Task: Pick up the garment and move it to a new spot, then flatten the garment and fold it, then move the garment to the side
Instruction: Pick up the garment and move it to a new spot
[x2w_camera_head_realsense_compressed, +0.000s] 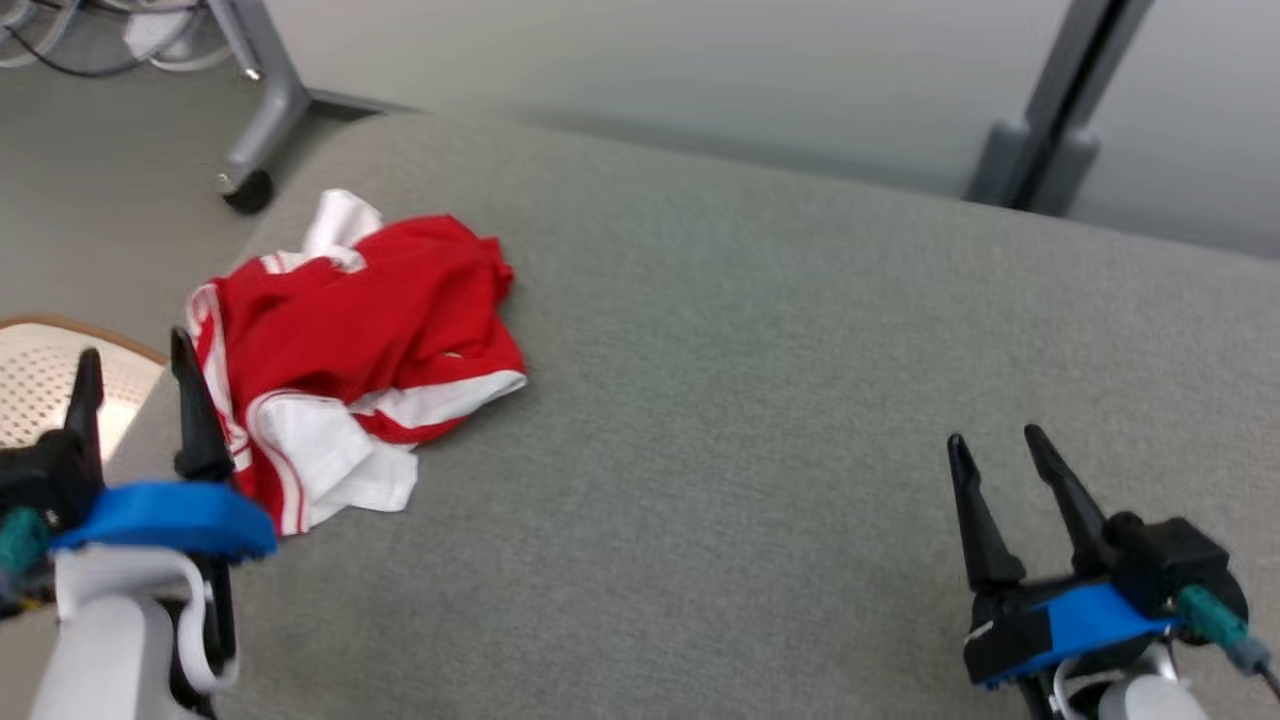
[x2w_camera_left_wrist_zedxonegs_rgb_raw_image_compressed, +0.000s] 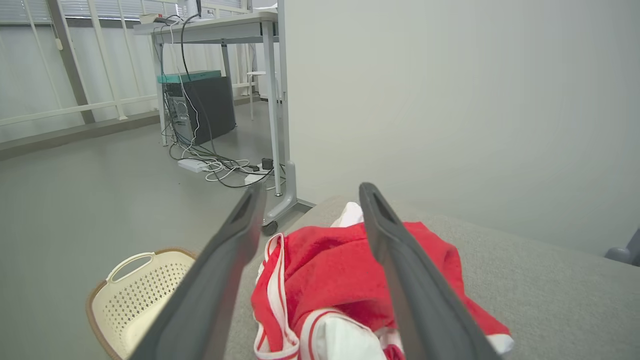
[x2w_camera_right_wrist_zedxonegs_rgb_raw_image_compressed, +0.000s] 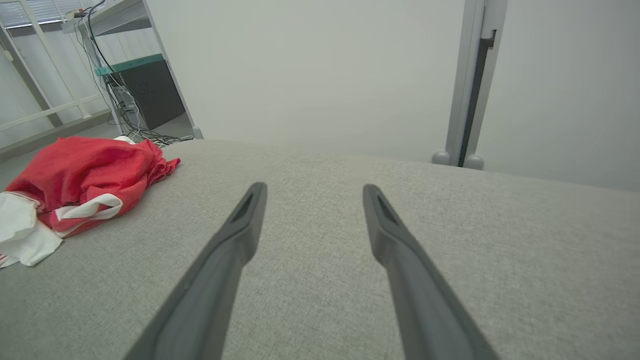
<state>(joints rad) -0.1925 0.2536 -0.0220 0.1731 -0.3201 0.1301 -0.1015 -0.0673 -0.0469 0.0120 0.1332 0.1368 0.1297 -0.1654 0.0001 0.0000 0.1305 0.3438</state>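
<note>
A crumpled red garment (x2w_camera_head_realsense_compressed: 355, 335) with white trim lies in a heap near the left edge of the grey padded surface (x2w_camera_head_realsense_compressed: 760, 400). My left gripper (x2w_camera_head_realsense_compressed: 135, 345) stands open at the lower left, its fingers just beside the garment's left side and holding nothing. The left wrist view looks along those fingers at the garment (x2w_camera_left_wrist_zedxonegs_rgb_raw_image_compressed: 330, 265) lying between and beyond them. My right gripper (x2w_camera_head_realsense_compressed: 995, 440) is open at the lower right, far from the cloth, above bare fabric. In the right wrist view the garment (x2w_camera_right_wrist_zedxonegs_rgb_raw_image_compressed: 85, 172) sits at the far left.
A cream perforated laundry basket (x2w_camera_left_wrist_zedxonegs_rgb_raw_image_compressed: 135, 295) stands on the floor left of the surface, its rim (x2w_camera_head_realsense_compressed: 60, 330) showing beside my left gripper. A wheeled desk leg (x2w_camera_head_realsense_compressed: 255, 120) and cables lie beyond the far left corner. A grey post (x2w_camera_head_realsense_compressed: 1050, 130) rises behind.
</note>
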